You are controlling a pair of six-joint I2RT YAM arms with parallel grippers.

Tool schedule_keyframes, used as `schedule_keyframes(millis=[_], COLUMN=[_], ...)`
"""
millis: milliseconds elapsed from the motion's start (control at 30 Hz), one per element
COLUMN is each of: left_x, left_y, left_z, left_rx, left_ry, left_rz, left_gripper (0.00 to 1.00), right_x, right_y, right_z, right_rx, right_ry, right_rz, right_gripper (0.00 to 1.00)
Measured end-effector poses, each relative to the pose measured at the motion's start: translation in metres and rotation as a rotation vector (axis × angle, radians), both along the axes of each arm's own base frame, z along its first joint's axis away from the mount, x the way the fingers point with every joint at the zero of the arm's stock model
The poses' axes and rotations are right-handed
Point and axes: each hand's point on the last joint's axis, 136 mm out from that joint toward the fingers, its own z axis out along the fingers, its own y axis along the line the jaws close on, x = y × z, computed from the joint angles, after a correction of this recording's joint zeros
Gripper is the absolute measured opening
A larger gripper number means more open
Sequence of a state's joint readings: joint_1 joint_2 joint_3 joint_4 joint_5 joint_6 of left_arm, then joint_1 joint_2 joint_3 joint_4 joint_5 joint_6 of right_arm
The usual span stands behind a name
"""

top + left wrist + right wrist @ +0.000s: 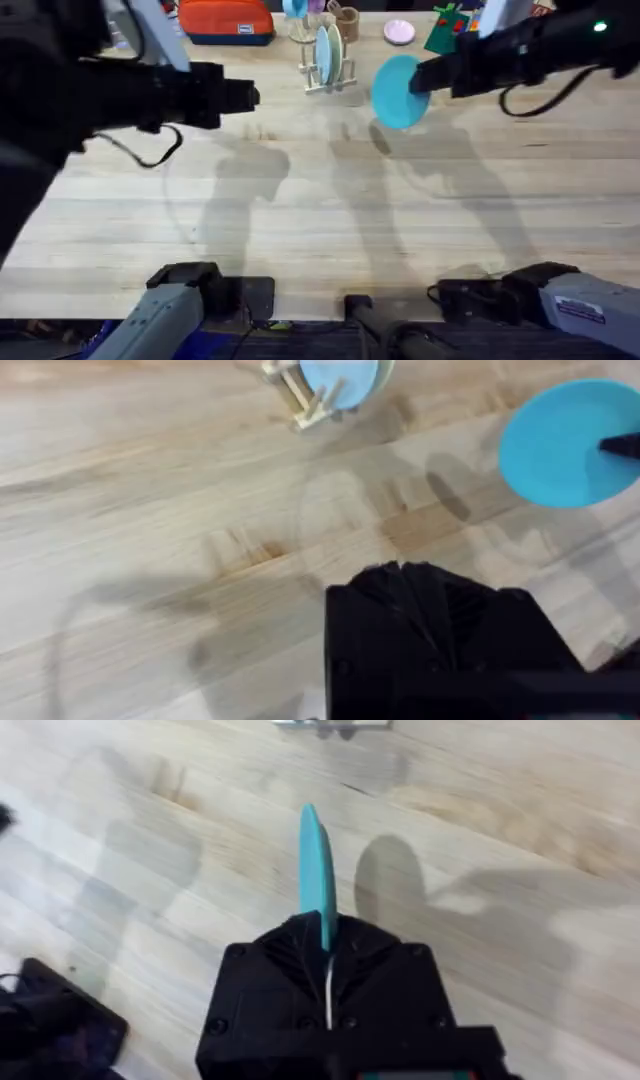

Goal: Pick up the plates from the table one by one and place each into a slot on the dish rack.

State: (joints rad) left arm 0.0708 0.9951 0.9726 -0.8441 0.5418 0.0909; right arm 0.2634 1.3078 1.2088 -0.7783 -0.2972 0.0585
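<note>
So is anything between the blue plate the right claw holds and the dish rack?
Nothing visible. The blue plate hangs in the right claw beside the dish rack, with bare table between them.

1. The right arm reaches in from the right side, high above the table (300,220), and stretches toward the dish rack (328,62).
2. The right gripper (420,78) is just to the right of the dish rack. Its black fingers (300,945) are pinched tight on the edge of the turquoise plate (399,90), which hangs in the air.
3. The left arm reaches in from the left side, also high up.
4. The left gripper (250,96) is well to the left of the dish rack and points toward it. It holds nothing.
</note>
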Motion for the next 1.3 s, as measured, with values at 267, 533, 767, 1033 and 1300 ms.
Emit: schedule_keyframes(millis=[267,533,767,1033,1300], left_x=[-0.03,-0.035,-0.035,-0.035,-0.035], left_y=[0.01,0.018,0.02,0.02,0.02], left_z=[0.021,0.015,0.014,0.014,0.014], left_rx=[0.05,0.086,0.093,0.094,0.094], left_ry=[-0.067,-0.039,-0.037,-0.037,-0.037], left_rz=[0.066,0.104,0.115,0.116,0.116], left_gripper=[0.038,0.167,0.99,0.995,0.995], right_x=[-0.006,-0.004,-0.005,-0.007,-0.004], right_y=[-0.022,-0.031,-0.033,-0.033,-0.033], right_z=[0.029,0.034,0.032,0.031,0.035], right_rx=[-0.121,-0.176,-0.185,-0.188,-0.202], right_ry=[-0.054,-0.075,-0.069,-0.061,-0.081], right_rz=[-0.015,-0.033,-0.034,-0.034,-0.037], right_gripper=[0.029,0.029,0.029,0.029,0.029])
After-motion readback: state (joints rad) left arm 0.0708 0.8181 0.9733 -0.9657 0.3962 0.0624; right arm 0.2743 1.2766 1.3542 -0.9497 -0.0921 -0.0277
